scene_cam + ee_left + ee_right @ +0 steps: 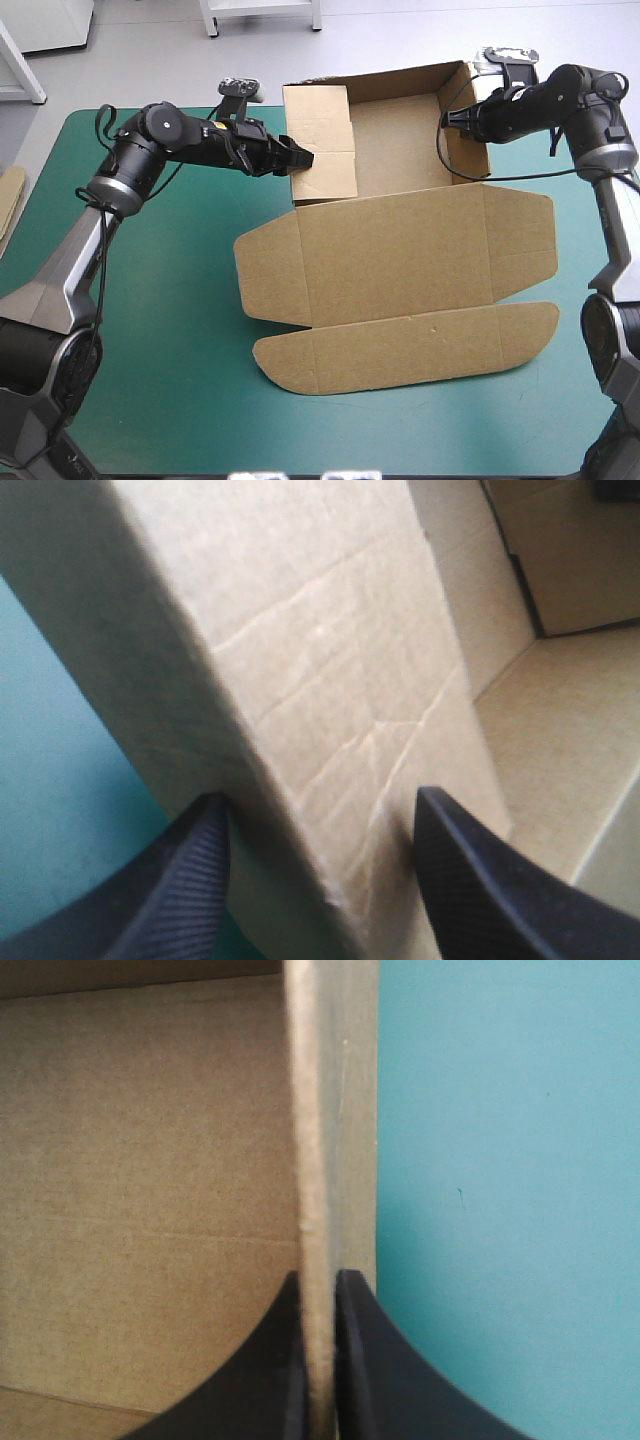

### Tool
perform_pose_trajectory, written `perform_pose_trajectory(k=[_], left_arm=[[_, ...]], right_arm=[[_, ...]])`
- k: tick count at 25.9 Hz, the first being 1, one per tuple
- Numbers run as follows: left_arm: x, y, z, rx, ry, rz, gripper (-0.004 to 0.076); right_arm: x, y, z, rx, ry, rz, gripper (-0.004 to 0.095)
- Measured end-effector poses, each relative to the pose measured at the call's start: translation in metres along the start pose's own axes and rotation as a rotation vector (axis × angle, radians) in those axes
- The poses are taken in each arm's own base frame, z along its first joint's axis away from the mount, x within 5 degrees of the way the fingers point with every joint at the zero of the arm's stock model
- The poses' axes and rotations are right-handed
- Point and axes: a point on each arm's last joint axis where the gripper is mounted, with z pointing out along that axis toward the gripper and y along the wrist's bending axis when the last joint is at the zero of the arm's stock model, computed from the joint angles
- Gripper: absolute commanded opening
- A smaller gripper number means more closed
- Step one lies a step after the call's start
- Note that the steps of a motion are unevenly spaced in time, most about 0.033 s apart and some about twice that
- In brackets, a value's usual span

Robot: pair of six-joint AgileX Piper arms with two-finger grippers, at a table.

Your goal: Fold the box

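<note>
R tool (318, 1280) clenched on box (400, 250) wall, 3 o'clock. L tool (320, 802) released, straddling 9 o'clock wall. Best: seat L deeper before pinching, R as anchor.

- This is looking like a robotics lab: two robot arms (150, 140) are reaching in from either side over one work table (170, 330).
- A plain teal-green cover is lying over the whole tabletop.
- Bare grey floor (140, 60) is stretching beyond the table's far edge.
- White furniture legs (209, 20) and a white cabinet (50, 20) are standing on that floor.
- Spare brown board (10, 200) is waiting at the table's left edge.
</note>
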Motion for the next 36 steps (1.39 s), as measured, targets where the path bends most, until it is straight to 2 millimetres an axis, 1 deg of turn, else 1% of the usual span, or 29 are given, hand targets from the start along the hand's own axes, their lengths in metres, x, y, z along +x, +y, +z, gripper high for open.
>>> perform_pose_trajectory(k=[2,4,8,10,14,15,16,20,22,24,27,30,36], left_arm=[[0.001,0.000,0.002,-0.047,0.014,-0.005,0.0404],[0.001,0.000,0.005,-0.092,0.038,-0.006,0.0403],[0.000,0.014,0.019,-0.206,0.141,-0.009,0.0400],[-0.003,0.017,0.021,-0.233,0.163,-0.008,0.0378],[-0.006,0.027,0.028,-0.293,0.243,0.001,0.0288],[-0.006,0.030,0.030,-0.303,0.263,0.001,0.0253],[-0.006,0.032,0.033,-0.314,0.285,0.001,0.0195],[0.002,0.042,0.054,-0.372,0.351,-0.005,0.0057],[0.006,0.044,0.063,-0.402,0.375,0.002,0.0016],[0.009,0.047,0.069,-0.422,0.383,-0.015,0.0006],[0.010,0.049,0.073,-0.434,0.383,-0.035,0.0005],[0.012,0.052,0.076,-0.440,0.393,-0.034,-0.0008],[0.021,0.061,0.092,-0.447,0.440,-0.052,-0.0008]], right_arm=[[0.003,0.000,0.006,-0.008,0.030,0.009,-0.0016],[0.006,0.005,0.014,-0.023,0.061,0.012,-0.0016],[0.011,0.020,0.032,-0.030,0.098,0.000,-0.0016],[0.013,0.026,0.039,-0.022,0.113,-0.006,-0.0016],[0.017,0.032,0.048,-0.022,0.142,-0.011,-0.0016],[0.018,0.033,0.049,-0.022,0.147,-0.009,-0.0016],[0.019,0.033,0.052,-0.021,0.156,-0.006,-0.0016],[0.023,0.032,0.062,-0.014,0.191,0.012,-0.0015],[0.026,0.032,0.068,-0.010,0.212,0.020,-0.0015],[0.028,0.031,0.072,-0.006,0.227,0.025,-0.0015],[0.031,0.032,0.078,0.004,0.245,0.030,-0.0015],[0.034,0.038,0.084,0.031,0.262,0.005,-0.0015],[0.047,0.047,0.105,0.093,0.327,-0.045,-0.0015]])
